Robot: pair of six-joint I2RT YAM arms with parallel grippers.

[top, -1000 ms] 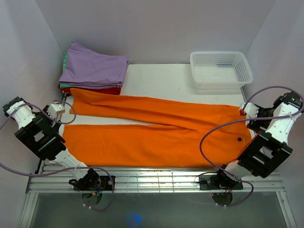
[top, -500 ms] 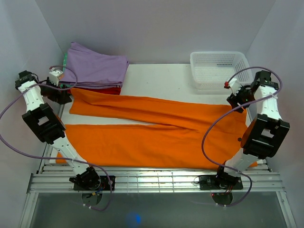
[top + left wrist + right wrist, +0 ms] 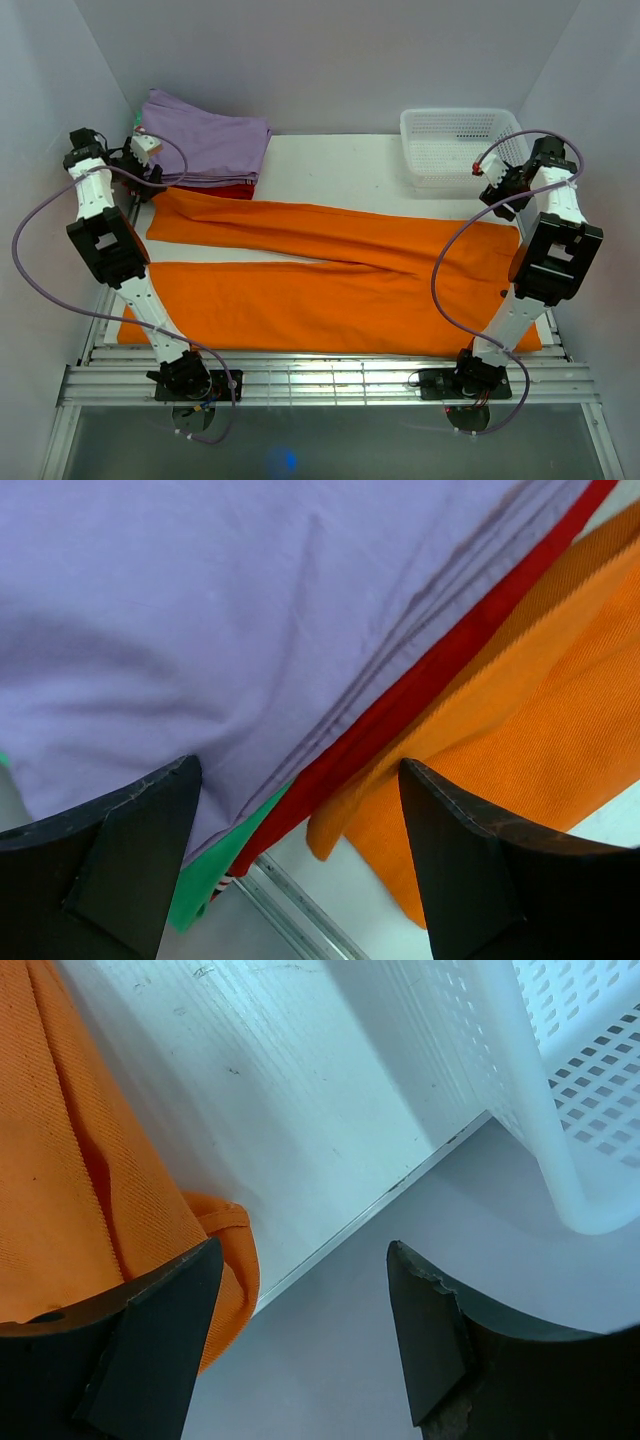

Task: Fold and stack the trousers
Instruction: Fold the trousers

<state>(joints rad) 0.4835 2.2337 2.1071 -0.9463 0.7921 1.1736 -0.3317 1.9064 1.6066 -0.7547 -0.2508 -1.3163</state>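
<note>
The trousers [image 3: 330, 275] are laid flat on the table [image 3: 350, 165], bright orange and soft, nearly as wide as the table itself. Their long axis is set left to right: the waist is at the right, with a dark button near that edge, and the two legs are spread toward the left, parted by a narrow wedge of bare table. The near leg is aligned with the near edge; the far leg is angled away toward the far left corner.

Beyond it, the left gripper [image 3: 143, 172] is held over that far hem, jaws wide apart and nothing between them; in its wrist view the orange hem corner is seen just beside the stack of lilac garment [image 3: 200, 610], red garment [image 3: 400, 705] and green garment [image 3: 205, 895]. The right gripper [image 3: 500, 193] is likewise parted and empty, above the far waist corner, which is the nearer job for it. The white basket [image 3: 465, 150] is placed just behind.
</note>
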